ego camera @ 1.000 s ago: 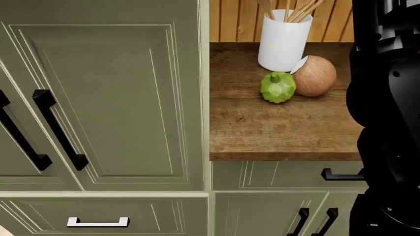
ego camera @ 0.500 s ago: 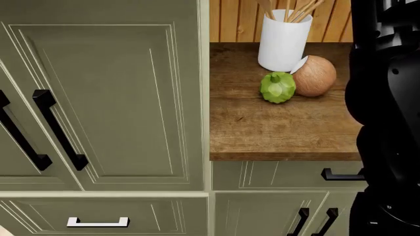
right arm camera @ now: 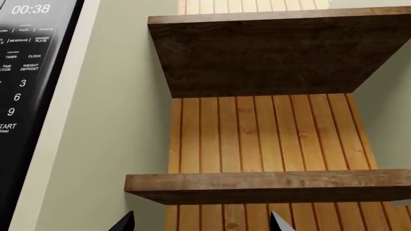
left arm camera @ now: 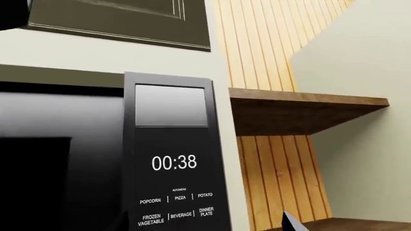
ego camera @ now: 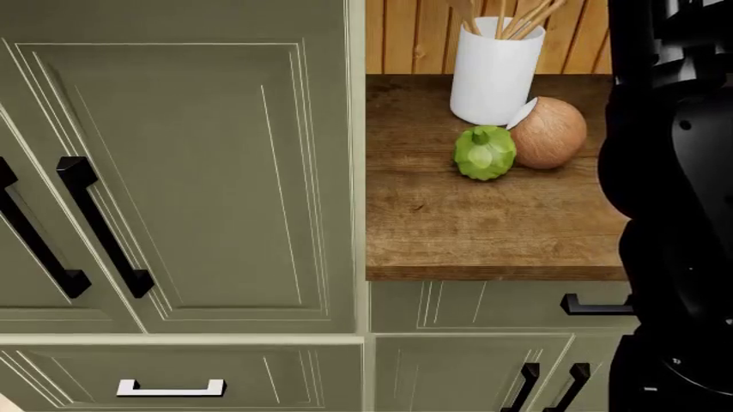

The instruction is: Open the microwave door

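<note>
Claw tips of the right arm [right arm camera: 202, 222] show as two dark points at the edge of the right wrist view, spread well apart with nothing between them, so that claw is released and empty. Of the left claw only one dark tip [left arm camera: 292, 222] shows in its own wrist view, so I cannot tell whether it is spread or clenched.

The microwave [left arm camera: 115, 159] sits built into the pale wall, its dark door [left arm camera: 57, 159] shut and its control panel [left arm camera: 174, 159] reading 00:38 above the preset buttons. The left wrist camera faces it squarely, while the right wrist view catches only the keypad strip [right arm camera: 29, 67] at one edge.

No handle is visible on the door in these frames, so the sensible approach, as I judge it, is to bring the left claw toward the door's edge next to the panel, find the seam or handle there, hook it and pull along the door's swing arc rather than straight out.

Beside the microwave, wooden shelves [right arm camera: 263, 48] project from a slatted wood back wall [left arm camera: 263, 48] and could catch an elbow. In the head view the microwave is out of sight; a wooden worktop [ego camera: 493, 223] carries a white utensil holder [ego camera: 495, 73], a green squash [ego camera: 485, 153] and a brown round object [ego camera: 550, 131] touching it. Green cabinet doors with black handles [ego camera: 103, 225] fill the rest.
</note>
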Controlling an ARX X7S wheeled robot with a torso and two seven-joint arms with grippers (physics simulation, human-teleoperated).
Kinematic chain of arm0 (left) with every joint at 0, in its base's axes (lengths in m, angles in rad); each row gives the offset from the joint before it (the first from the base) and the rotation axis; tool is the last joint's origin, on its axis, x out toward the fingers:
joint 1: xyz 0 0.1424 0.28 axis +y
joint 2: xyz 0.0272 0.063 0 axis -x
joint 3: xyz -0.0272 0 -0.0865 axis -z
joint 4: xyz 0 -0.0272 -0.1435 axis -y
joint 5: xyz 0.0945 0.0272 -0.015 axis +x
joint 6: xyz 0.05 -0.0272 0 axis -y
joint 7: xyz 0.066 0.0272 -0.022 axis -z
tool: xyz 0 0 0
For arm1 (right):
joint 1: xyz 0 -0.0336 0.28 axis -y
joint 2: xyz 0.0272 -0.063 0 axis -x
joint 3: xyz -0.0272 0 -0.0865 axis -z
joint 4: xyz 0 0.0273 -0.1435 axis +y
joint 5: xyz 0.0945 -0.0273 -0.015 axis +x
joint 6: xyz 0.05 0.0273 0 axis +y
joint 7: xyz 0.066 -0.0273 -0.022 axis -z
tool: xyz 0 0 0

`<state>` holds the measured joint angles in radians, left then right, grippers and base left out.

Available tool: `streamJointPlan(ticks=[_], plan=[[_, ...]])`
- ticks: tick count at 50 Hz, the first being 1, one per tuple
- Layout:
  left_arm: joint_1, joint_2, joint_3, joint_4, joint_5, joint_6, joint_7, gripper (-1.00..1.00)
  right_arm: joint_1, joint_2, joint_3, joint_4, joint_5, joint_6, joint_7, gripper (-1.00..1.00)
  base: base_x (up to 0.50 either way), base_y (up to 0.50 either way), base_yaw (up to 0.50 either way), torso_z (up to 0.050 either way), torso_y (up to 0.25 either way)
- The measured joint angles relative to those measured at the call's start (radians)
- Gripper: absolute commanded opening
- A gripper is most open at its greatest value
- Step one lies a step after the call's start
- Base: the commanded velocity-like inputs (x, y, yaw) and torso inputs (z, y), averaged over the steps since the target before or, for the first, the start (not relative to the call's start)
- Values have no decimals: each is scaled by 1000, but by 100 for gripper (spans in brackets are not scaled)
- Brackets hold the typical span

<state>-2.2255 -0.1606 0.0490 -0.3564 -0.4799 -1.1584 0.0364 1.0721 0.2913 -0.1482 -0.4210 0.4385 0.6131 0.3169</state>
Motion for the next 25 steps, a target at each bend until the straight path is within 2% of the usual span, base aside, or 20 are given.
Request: streamJointPlan(ticks=[16,25], plan=[[39,-33,-98,267,-55,-243,-62,100,0,2,-5,0,5,-3,6,100,0,0,0,0,0],[57,-3,-149,336,-73,-306,-101,100,3,4,-7,1,7,-3,9,100,0,0,0,0,0]])
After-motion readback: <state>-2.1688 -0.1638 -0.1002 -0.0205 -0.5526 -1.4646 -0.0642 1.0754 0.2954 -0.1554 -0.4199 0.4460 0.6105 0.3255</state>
